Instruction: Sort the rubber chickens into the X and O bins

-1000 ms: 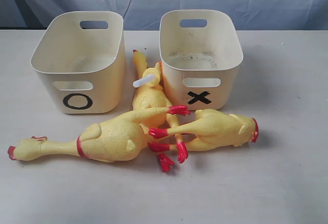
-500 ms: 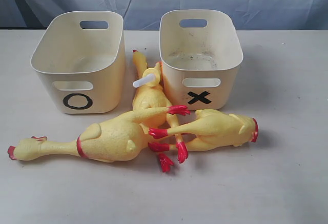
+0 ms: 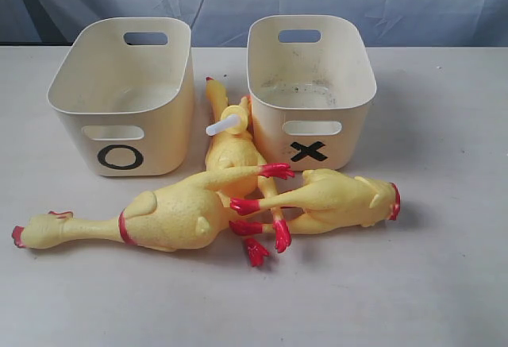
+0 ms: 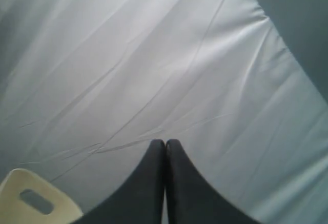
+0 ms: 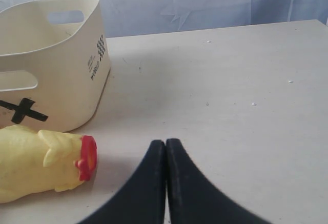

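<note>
Presently | three rubber chickens (image 3: 171, 216) lay tangled on the table (image 3: 444, 283), red feet crossing | one, bearing a white tube (image 3: 218, 127), lay between the O bin (image 3: 163, 152) and X bin (image 3: 270, 136) | my left gripper (image 4: 165, 143) was pressed together, empty, over cloth (image 4: 154, 55) | my right gripper (image 5: 165, 142) was pressed together, empty, near the rightmost chicken (image 5: 36, 162).

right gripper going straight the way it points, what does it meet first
Likely nothing near: the right gripper aims across bare table toward the backdrop cloth; X bin and chicken sit aside.
</note>
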Motion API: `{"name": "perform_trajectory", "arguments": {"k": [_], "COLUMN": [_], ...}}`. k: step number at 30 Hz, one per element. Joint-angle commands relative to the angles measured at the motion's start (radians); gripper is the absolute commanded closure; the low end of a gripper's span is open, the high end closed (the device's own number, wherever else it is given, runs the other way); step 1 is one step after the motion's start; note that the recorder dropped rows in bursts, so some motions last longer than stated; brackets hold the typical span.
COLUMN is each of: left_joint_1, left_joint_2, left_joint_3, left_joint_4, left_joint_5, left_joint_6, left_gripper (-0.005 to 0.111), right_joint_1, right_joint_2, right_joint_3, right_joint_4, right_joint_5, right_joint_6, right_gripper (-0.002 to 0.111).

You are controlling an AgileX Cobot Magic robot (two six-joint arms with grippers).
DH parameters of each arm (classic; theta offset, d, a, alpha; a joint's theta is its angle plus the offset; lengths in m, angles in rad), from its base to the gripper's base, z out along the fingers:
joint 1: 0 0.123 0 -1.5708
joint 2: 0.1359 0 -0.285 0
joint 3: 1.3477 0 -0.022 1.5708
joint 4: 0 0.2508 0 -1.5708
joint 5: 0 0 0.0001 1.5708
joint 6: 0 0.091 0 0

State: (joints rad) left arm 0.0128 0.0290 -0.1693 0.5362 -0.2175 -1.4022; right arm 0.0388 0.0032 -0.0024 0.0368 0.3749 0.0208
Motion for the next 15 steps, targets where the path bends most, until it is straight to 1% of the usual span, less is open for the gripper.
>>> {"name": "perform_trajectory", "arguments": {"k": [1, 2, 4, 5, 7, 8, 10, 11, 14, 15], "left_joint_1": [-0.005, -0.005, -0.005, -0.005, -0.005, -0.005, -0.005, -0.005, -0.005, -0.005], "left_joint_2": [0.115, 0.15, 0.209, 0.265, 0.33, 0.371, 0.449, 0.485, 0.574, 0.59], "left_joint_3": [-0.099, -0.126, -0.165, -0.186, -0.222, -0.239, -0.245, -0.245, -0.245, -0.245], "left_joint_4": [0.252, 0.306, 0.468, 0.612, 0.816, 0.933, 1.027, 1.047, 1.081, 1.088], "left_joint_5": [-0.163, -0.213, -0.29, -0.349, -0.442, -0.51, -0.626, -0.694, -0.817, -0.833], "left_joint_6": [-0.28, -0.335, -0.454, -0.558, -0.695, -0.69, -0.69, -0.69, -0.69, -0.689], "left_gripper": [0.106, 0.106, 0.106, 0.106, 0.106, 0.106, 0.106, 0.107, 0.107, 0.107], "right_joint_1": [0.003, 0.003, 0.003, 0.003, 0.003, 0.003, 0.003, 0.003, 0.003, 0.003], "right_joint_2": [-0.003, -0.003, -0.003, -0.003, -0.003, -0.003, -0.003, -0.003, -0.003, -0.003], "right_joint_3": [0.002, 0.002, 0.002, 0.002, 0.002, 0.002, 0.002, 0.002, 0.002, 0.002], "right_joint_4": [0.0, 0.0, 0.0, 0.0, 0.0, 0.0, 0.0, 0.0, 0.0, 0.0], "right_joint_5": [-0.01, -0.01, -0.01, -0.01, -0.01, -0.012, -0.012, -0.012, -0.012, -0.012], "right_joint_6": [-0.001, -0.001, -0.001, -0.001, -0.001, -0.001, -0.001, -0.001, -0.001, -0.001], "right_gripper": [0.108, 0.108, 0.108, 0.108, 0.108, 0.108, 0.108, 0.108, 0.108, 0.108]}}
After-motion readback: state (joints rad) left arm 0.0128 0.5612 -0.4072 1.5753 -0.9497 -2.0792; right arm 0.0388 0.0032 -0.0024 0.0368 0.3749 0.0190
